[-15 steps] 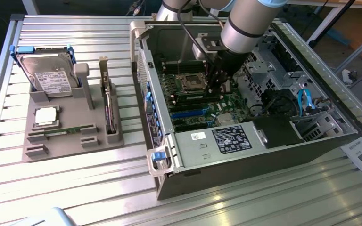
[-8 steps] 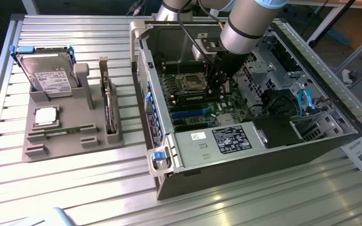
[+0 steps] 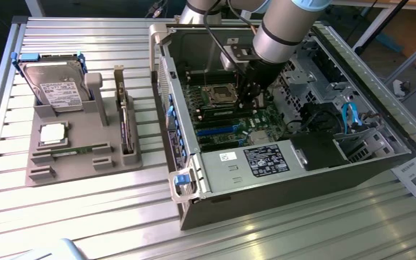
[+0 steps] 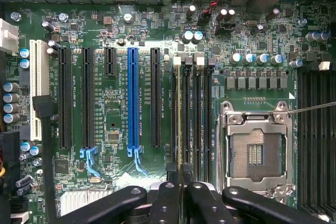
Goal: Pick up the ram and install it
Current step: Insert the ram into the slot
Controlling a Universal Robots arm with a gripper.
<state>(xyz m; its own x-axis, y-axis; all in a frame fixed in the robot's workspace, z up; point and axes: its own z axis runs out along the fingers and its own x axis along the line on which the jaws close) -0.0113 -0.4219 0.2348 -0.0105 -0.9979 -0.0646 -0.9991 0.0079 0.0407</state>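
Now | claw (image 4: 181,190) clenched on ram (image 4: 180,114); along memory slots (image 4: 197,119) | processor socket (image 4: 255,150) just beside

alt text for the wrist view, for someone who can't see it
The gripper pinches the ram, seen edge-on as a thin strip, in line with the memory slots of a green motherboard. These slots lie between a row of long expansion slots, one blue, and an open, empty processor socket.
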